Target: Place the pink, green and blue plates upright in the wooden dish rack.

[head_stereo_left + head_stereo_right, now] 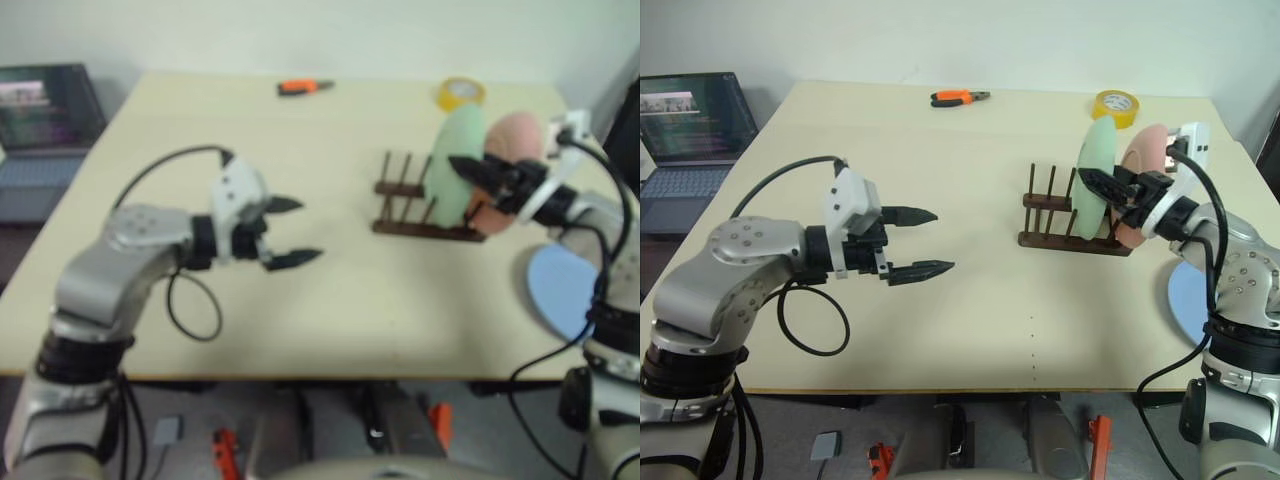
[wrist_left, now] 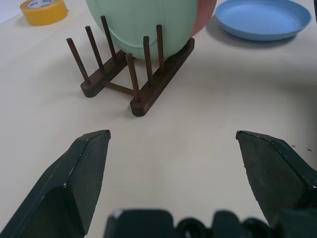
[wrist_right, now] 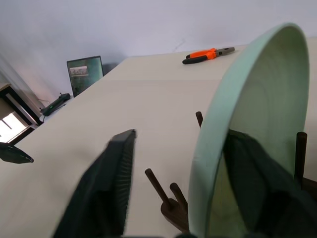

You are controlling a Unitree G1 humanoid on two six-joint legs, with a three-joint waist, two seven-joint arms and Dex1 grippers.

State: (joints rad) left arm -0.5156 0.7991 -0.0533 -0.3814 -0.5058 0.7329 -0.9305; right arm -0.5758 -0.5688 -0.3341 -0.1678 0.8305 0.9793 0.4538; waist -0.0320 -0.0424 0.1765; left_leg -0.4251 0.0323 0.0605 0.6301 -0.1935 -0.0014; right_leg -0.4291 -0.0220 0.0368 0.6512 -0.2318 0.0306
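2 of the 3 plates stand upright in the small dark brown wooden dish rack (image 1: 1072, 222) near the table's right side: the round mint green matte plate (image 1: 1096, 176) sits between the pegs about midway along the rails, and the round pale pink matte plate (image 1: 1143, 172) stands just behind it at the rack's right end. The round light blue matte plate (image 1: 562, 290) lies flat on the cream table (image 1: 980, 330) near its right edge, close to the rack but apart from it, so 1 placement is left.

The right gripper (image 1: 1110, 190) is at the green plate, its 2 black fingers spread with the plate's rim between them; in the right wrist view 1 finger stands clear on the plate's outer side and the other lies inside the bowl, so my reading is that the plate is released, not pinched. The left gripper (image 1: 915, 243) hovers over bare table well to the left of the rack, its fingers spread wide and empty.

The green plate leans slightly, resting against the pegs; the free slots are at the rack's left end
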